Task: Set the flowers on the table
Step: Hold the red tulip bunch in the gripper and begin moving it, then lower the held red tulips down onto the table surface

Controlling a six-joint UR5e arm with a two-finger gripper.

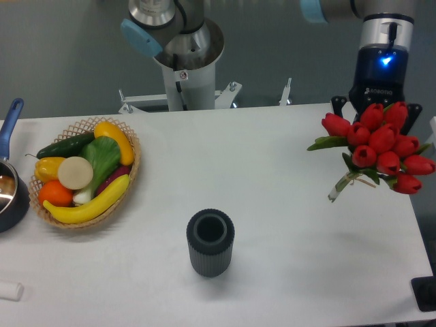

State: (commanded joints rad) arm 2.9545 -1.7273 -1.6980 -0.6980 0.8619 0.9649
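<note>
The end effector [375, 109] is positioned over the far right part of the counter [272, 204]. Its fingertips are hidden behind the flowers [381, 144], so the jaw state cannot be read directly; it is judged to be gripping the bunch, since the flowers hang clear of the surface with a faint shadow on the counter beneath them. The red heads are massed directly in front of and below the end effector, and the tied stems slope down and away to its left, with the cut ends not touching the counter.

Possible faults from this position:
- If the bunch is released at this height, it may bounce or roll, because the heavy heads are at one end.
- The right edge of the counter lies close beside the flower heads. A release made without an inward shift may let the heads overhang or tip off.
- If the stems are brought down first, they may be bent under the bunch.

The counter is a plain white matte surface with rounded corners. Well apart to the left of the end effector stand a dark ribbed cup [210, 242] and, farther off, a basket [85, 174] of fruit and vegetables, with a pan [10, 191] at the left edge. A grey wall is seen behind the robot base [182, 61].
</note>
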